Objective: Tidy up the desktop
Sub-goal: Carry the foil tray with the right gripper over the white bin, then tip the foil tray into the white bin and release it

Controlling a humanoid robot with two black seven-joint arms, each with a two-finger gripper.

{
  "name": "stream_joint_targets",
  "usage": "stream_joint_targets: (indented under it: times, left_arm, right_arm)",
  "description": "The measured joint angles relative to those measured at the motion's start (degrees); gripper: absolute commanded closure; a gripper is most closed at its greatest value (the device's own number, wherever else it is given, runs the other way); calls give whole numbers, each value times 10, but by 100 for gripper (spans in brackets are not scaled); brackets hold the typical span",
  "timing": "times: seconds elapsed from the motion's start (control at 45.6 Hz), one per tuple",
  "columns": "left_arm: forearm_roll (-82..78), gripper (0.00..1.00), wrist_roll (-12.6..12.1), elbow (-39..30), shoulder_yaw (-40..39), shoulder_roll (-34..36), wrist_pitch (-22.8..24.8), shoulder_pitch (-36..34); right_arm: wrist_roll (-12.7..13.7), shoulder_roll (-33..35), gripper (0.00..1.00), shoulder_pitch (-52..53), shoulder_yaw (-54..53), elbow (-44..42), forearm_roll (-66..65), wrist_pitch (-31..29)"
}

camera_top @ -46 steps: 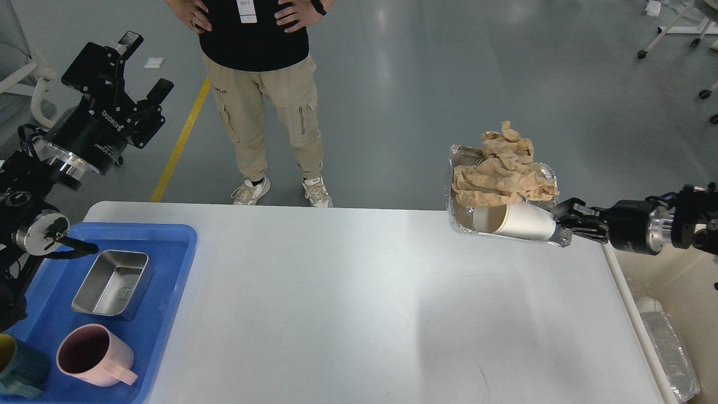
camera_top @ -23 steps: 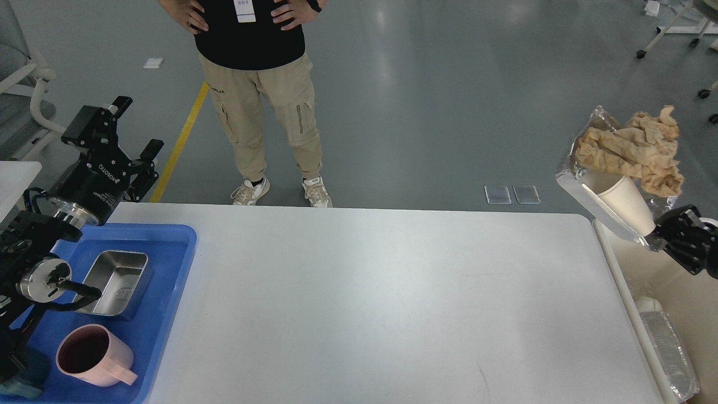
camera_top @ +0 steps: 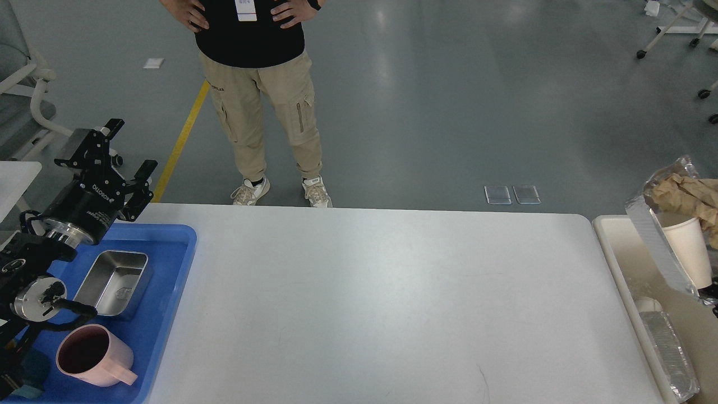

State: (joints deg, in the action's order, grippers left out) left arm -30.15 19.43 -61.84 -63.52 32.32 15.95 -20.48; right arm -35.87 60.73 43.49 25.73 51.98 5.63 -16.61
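The white desktop (camera_top: 370, 303) fills the middle of the view and nothing lies on its bare surface. My left gripper (camera_top: 130, 147) hangs open above the table's far left corner, over the blue tray (camera_top: 162, 314), with nothing between its fingers. At the right edge a foil tray (camera_top: 653, 235) is held tilted in the air above the beige bin (camera_top: 620, 252). It carries a white paper cup (camera_top: 687, 249) and crumpled brown paper (camera_top: 687, 193). Only a dark sliver of my right gripper (camera_top: 711, 292) shows at the foil tray's lower corner, holding it up.
The blue tray holds a steel box (camera_top: 112, 280) and a pink mug (camera_top: 92, 356). Another foil container (camera_top: 670, 353) lies inside the beige bin. A person (camera_top: 252, 84) stands just beyond the table's far edge.
My right arm swung the foil tray with cup and paper off the desktop's far right corner to above the bin. My left gripper dropped lower toward the blue tray.
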Motion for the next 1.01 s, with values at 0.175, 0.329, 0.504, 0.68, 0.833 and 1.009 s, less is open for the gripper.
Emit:
stream_joint_targets:
  times: [0.175, 0.329, 0.504, 0.68, 0.833, 1.009]
  left_arm:
    - [0, 4, 0, -7, 0, 1, 0, 0]
    - [0, 4, 0, -10, 0, 2, 0, 0]
    - [0, 4, 0, -16, 0, 0, 0, 1]
    - [0, 4, 0, -24, -3, 1, -1, 10]
    - [0, 4, 1, -30, -13, 2, -1, 22]
    - [0, 4, 1, -41, -19, 4, -2, 34]
  right_arm:
    - [5, -4, 100, -40, 0, -30, 29, 0]
    - [6, -14, 89, -68, 0, -61, 30, 0]
    - [7, -18, 46, -78, -1, -97, 31, 0]
    - [7, -43, 0, -84, -1, -142, 32, 5]
    - [10, -51, 0, -102, -2, -178, 44, 6]
    - [14, -69, 0, -124, -2, -216, 62, 5]
